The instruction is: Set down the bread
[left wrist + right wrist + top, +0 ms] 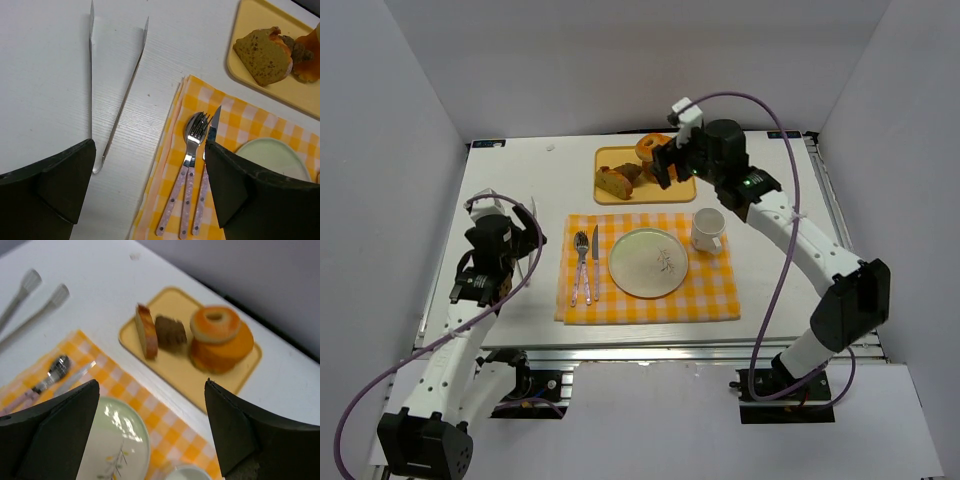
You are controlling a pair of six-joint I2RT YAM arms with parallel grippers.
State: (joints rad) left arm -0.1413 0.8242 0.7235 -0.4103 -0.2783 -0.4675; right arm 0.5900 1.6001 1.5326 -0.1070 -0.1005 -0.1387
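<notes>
Golden-orange bread (215, 325) on the yellow tray (185, 370) at the bench's far side, with both tools spread wide.
It sits atop a solid orange cylinder (223, 352), beside a brown chunk (170, 331) and a slice (146, 331). The right tool (151, 385) hovers over the tray's near edge, holding nothing. The left tool (150, 145), also holding nothing, hangs over the bench (45, 75) between metal tongs (115, 95) and the checked placemat (235, 115).

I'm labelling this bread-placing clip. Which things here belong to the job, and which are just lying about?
Job: ring-shaped bread atop the orange cylinder; right gripper, open by the tray; plate, probably the target.
Lying about: bread slice, brown chunk, mug, fork, spoon, knife, tongs, checkered placemat.
</notes>
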